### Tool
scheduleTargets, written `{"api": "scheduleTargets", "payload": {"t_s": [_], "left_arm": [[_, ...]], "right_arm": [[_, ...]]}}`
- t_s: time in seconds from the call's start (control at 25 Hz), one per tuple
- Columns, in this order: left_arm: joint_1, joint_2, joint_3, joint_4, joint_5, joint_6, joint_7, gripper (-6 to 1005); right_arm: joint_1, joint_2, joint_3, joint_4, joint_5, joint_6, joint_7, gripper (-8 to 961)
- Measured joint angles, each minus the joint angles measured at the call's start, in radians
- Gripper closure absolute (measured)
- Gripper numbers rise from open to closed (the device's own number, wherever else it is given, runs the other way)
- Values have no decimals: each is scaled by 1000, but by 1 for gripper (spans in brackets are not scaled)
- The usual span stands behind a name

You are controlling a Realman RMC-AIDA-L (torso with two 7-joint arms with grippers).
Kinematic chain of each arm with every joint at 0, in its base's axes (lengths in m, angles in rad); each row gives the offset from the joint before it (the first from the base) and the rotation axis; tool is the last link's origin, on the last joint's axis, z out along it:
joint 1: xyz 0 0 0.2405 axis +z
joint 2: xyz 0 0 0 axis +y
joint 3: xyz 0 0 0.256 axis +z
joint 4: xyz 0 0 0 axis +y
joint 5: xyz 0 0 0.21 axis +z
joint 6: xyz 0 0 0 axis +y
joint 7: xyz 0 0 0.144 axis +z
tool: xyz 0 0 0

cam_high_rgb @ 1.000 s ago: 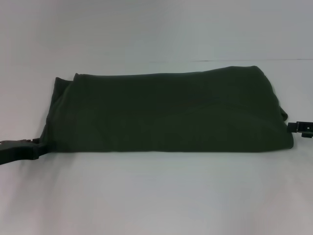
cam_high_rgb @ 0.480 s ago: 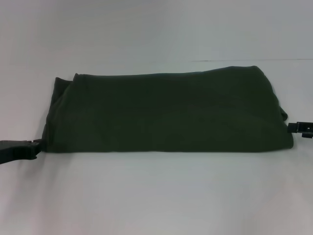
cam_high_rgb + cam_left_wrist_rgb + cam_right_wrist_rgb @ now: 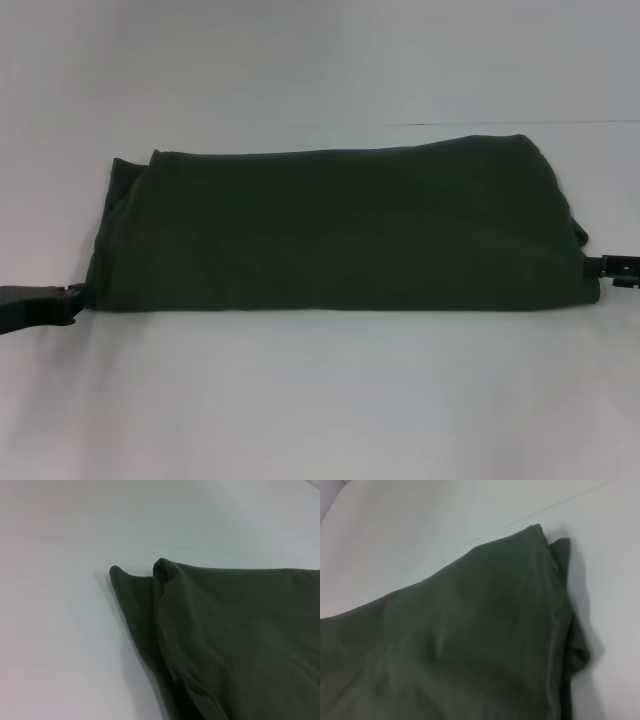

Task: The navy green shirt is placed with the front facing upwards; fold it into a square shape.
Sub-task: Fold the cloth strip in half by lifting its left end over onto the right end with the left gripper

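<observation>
**Q:** As the head view is read from the nine o'clock side across to three o'clock, what does each part show?

**A:** At about eight o'clock the left gripper (image 3: pixel 72 302) lies low on the white table (image 3: pixel 320 400), its tip touching the near-left corner of the navy green shirt (image 3: pixel 340 235). Whether its fingers are spread, narrowed or pinching cloth cannot be told. The shirt fills the centre as a wide, flat band, long side running nine to three. No lettering or collar shows on the upper face, only plain olive cloth. At about three o'clock the right gripper (image 3: pixel 612 265) sits at the near-right corner, just beside or touching the hem. Its finger state cannot be told either.

**Q:** What do the wrist views add?

**A:** The left wrist view shows the shirt (image 3: pixel 235 645) end-on, with stacked layers and a second edge peeking out beside the top one. The right wrist view shows the shirt (image 3: pixel 460 645) likewise layered, a lower ply projecting past the upper at the corner. Neither view shows that arm's own fingers.

**Q:** How far along is the fold?

**A:** By judgement, partway. The layered edges suggest the garment has been doubled at least once into a long rectangle — neat along the near edge, slightly uneven at both ends. What is left is to shorten the long side: bringing one end over toward the other, perhaps more than once, until the outline is roughly square. Both grippers stand at the near corners, a fitting place to begin — though no lift shows yet.
</observation>
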Motion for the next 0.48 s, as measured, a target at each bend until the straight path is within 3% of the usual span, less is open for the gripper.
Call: {"api": "scheduleTargets", "payload": {"t_s": [0.48], "left_arm": [[-2, 0, 0, 0, 0, -1, 2, 1000]], "right_arm": [[25, 23, -13, 37, 0, 44, -13, 297]]}}
